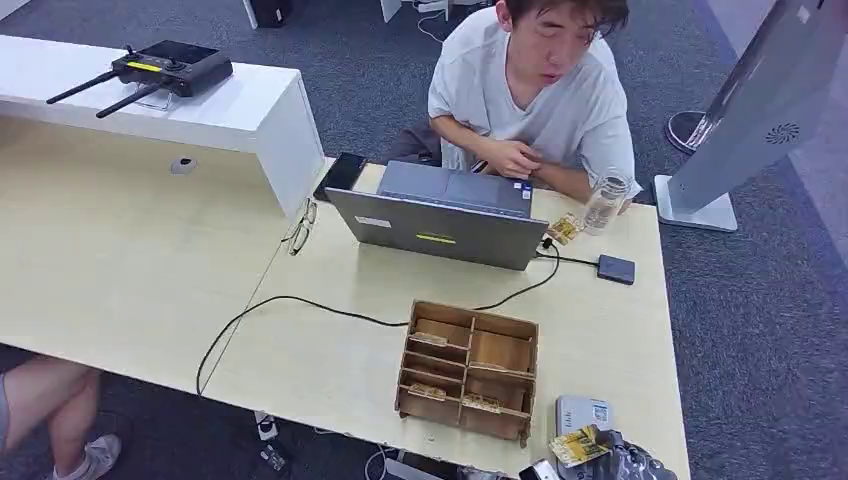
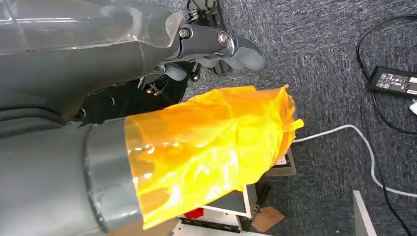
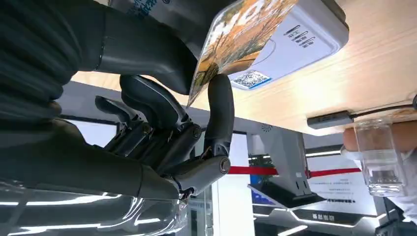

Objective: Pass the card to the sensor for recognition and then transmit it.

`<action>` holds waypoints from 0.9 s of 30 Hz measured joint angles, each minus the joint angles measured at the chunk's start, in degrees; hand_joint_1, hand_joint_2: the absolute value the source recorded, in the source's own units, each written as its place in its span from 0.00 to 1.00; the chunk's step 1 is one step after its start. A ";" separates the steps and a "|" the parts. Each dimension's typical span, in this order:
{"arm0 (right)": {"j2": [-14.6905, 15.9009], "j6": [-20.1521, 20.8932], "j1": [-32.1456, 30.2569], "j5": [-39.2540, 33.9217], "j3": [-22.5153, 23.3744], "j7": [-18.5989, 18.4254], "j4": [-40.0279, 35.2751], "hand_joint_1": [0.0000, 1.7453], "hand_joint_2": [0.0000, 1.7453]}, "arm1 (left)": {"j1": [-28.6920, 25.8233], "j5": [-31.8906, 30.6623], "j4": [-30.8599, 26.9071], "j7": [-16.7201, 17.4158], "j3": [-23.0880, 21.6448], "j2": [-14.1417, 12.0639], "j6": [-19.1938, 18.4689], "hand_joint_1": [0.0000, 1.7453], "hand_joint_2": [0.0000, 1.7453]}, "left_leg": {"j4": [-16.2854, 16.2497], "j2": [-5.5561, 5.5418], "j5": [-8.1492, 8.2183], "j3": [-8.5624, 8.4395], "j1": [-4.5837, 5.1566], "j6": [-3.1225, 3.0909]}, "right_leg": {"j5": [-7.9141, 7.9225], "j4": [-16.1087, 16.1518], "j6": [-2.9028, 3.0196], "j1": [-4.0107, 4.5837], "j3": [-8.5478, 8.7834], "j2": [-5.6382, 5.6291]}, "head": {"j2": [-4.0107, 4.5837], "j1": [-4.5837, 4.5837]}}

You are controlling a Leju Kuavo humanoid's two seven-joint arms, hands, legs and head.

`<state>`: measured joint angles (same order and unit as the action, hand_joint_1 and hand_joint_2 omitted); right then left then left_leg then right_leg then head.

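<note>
Card [image 3: 241,37] with a yellow and orange print sits pinched in the right hand [image 1: 622,462], pressed between the thick thumb and one dark finger [image 3: 220,110] while the other fingers curl in below it. From the head view the card [image 1: 578,445] pokes out of that hand at the near right corner of the counter [image 1: 330,360], and the small white sensor [image 1: 583,411] with a code sticker lies on the wood just beyond the hand, close to the card's edge; whether the two touch cannot be told. Just to the hand's left stands an open wooden box [image 1: 468,370] split into compartments, several with more cards lying in them. Farther out from the hand, across the counter, a grey laptop [image 1: 440,215] stands open with its back to the robot, and a black cable [image 1: 290,300] runs from it past the box. A clear plastic bottle [image 1: 606,202] and a small dark block [image 1: 616,268] on a cord lie well beyond the hand, straight ahead of it. A person in a white shirt [image 1: 540,100] sits behind the laptop with arms folded on the counter's far edge. A pair of glasses [image 1: 300,227] and a phone [image 1: 341,172] lie far off to the left. The left hand [image 2: 221,46] hangs over grey carpet with its fingers curled in and holding nothing, next to an orange film wrap [image 2: 206,152].
</note>
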<state>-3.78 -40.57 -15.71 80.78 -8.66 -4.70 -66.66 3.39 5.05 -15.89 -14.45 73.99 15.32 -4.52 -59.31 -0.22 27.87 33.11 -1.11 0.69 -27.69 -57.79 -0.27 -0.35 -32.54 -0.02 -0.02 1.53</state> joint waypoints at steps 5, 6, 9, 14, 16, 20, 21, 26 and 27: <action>0.00 0.00 -0.12 -0.88 0.02 1.51 -0.61 1.00 1.00 | 0.00 0.00 0.00 0.00 0.00 0.00 -0.09 0.00 0.00 | 0.00 0.00 0.00 0.01 0.00 0.00 | 0.00 0.00 0.00 0.00 0.00 0.00 | 0.00 0.02; -0.02 0.00 -0.23 -1.33 0.19 2.68 -1.20 1.00 1.00 | 0.00 0.02 0.00 0.00 0.00 0.00 -0.09 0.00 0.00 | 0.00 0.00 0.00 0.01 0.00 0.00 | 0.00 0.00 0.00 0.00 0.00 0.00 | 0.00 0.00; -0.02 0.02 -0.48 -2.84 0.57 6.34 -3.13 1.00 1.00 | 0.00 0.07 0.00 0.00 0.00 0.00 -0.20 0.00 0.00 | 0.00 0.00 0.00 0.03 0.00 0.00 | 0.00 0.00 0.00 0.00 -0.02 0.00 | 0.00 0.02; 0.18 0.02 0.65 -10.22 2.08 14.44 -6.86 1.00 1.00 | 0.02 0.07 0.00 -0.13 0.00 -0.04 -0.28 0.00 0.00 | 0.00 0.00 0.00 0.03 0.00 0.00 | 0.00 -0.01 0.01 0.00 -0.03 -0.01 | 0.00 0.00; 0.17 0.02 1.18 -12.53 2.16 16.13 -8.44 1.00 1.00 | 0.02 0.07 0.00 -0.15 0.00 -0.04 -0.44 0.00 0.00 | 0.00 0.00 0.00 0.04 0.00 0.00 | 0.00 -0.01 0.01 0.00 -0.03 0.00 | 0.00 0.02; 0.22 0.02 2.05 -16.16 2.16 17.82 -11.78 1.00 1.00 | 0.02 -0.02 0.00 -0.55 0.00 -0.04 -0.63 0.00 0.00 | 0.00 0.00 0.00 0.05 0.00 0.00 | 0.00 -0.01 0.01 0.00 -0.03 0.00 | 0.00 0.00; 0.28 0.02 2.32 -16.93 2.08 18.36 -12.76 1.00 1.00 | 0.02 -0.09 0.00 -0.66 0.02 -0.04 -0.65 0.00 0.00 | 0.00 0.00 0.00 0.05 0.00 0.00 | 0.00 -0.01 0.01 0.00 -0.03 -0.01 | 0.00 0.02; 1.24 0.04 4.14 -19.47 0.46 17.95 -17.04 1.00 1.00 | 0.09 -0.07 0.00 -0.74 0.00 -0.09 -0.70 0.00 0.00 | 0.00 0.00 -0.01 0.04 0.00 0.00 | 0.00 -0.01 0.01 0.00 -0.04 0.00 | 0.00 0.02; 1.51 0.04 4.44 -19.98 0.00 17.94 -17.75 1.00 1.00 | 0.09 -0.07 0.00 -0.74 0.02 -0.11 -0.72 0.00 0.00 | 0.00 0.00 -0.01 0.05 0.00 0.00 | 0.01 -0.01 0.01 0.00 -0.04 0.00 | 0.00 0.00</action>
<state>-2.27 -40.52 -11.27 60.80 -8.66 13.25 -84.41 3.48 4.98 -15.89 -15.19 74.01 15.21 -5.25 -59.32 -0.22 27.86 33.16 -1.10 0.69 -27.68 -57.81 -0.26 -0.35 -32.58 -0.02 -0.02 1.53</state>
